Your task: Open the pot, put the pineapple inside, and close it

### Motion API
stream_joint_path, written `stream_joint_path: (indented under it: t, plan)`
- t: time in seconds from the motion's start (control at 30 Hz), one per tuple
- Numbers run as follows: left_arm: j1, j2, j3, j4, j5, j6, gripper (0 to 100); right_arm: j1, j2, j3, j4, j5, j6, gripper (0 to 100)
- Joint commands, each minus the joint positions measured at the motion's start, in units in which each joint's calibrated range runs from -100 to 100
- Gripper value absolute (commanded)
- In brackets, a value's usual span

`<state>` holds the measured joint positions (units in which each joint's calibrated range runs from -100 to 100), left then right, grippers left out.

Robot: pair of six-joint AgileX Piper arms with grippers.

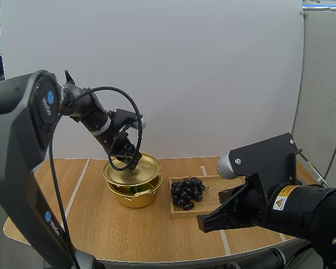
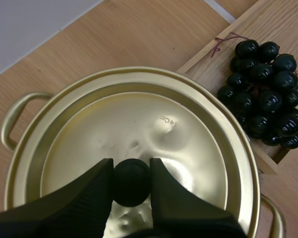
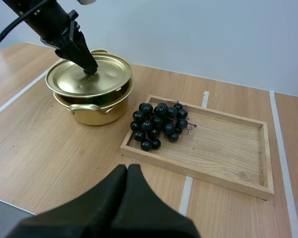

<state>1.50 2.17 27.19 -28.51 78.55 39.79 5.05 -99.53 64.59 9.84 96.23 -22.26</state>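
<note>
A gold pot point(image 1: 135, 197) stands left of the table's middle. Its gold lid point(image 1: 131, 171) sits slightly raised and tilted over the rim, and something green shows through the gap. My left gripper point(image 1: 133, 164) comes down from above and is shut on the lid's black knob point(image 2: 131, 181), one finger on each side of it. From the right wrist view the lid point(image 3: 89, 77) hovers just above the pot point(image 3: 97, 111). My right gripper point(image 3: 128, 171) hangs shut, holding nothing, over the table's front, near the tray's front edge point(image 1: 204, 224).
A wooden tray point(image 1: 213, 197) lies right of the pot, almost touching it. A bunch of dark grapes point(image 1: 187, 192) rests at the tray's left end. White tape lines cross the tabletop. Bare wood lies in front of the pot and the tray.
</note>
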Motion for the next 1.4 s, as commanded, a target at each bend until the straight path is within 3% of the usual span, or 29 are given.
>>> stream_joint_path:
  t: [0.0, 0.4, 0.87, 0.93, 1.0, 1.07, 1.1, 1.37]
  plan:
    - [0.07, 1.3, -0.1, -1.6, -2.9, 0.6, 0, -0.2, -0.5, 0.1, 0.5, -1.1, -0.5, 0]
    - [0.07, 3.2, 3.4, -2.9, -5.6, 3.6, 0, -0.2, -0.5, 0.1, 0.5, -1.1, -0.5, 0]
    - [0.07, 3.2, 3.4, -3.1, 1.0, 3.6, 2, -0.2, -0.5, 0.1, 0.5, -1.1, -0.5, 0]
    - [0.07, 3.2, 3.4, -3.3, 1.2, 3.6, 15, -0.2, -0.5, 0.1, 0.5, -1.1, -0.5, 0]
    - [0.07, 3.2, 3.4, -3.7, 2.5, 4.1, 38, -0.2, -0.5, 0.1, 0.5, -1.1, -0.5, 0]
    - [0.07, 3.0, 3.4, -3.9, 3.9, 4.8, 76, -0.2, -0.5, 0.1, 0.5, -1.1, -0.5, 0]
    - [0.07, 2.8, 3.4, -4.0, 4.3, 4.8, 100, -0.2, -0.5, 0.1, 0.5, -1.1, -0.5, 0]
    - [0.07, -4.3, 2.6, -3.9, 8.9, 5.0, 100, -0.2, -0.5, 0.1, 0.5, -1.3, -0.5, 0]
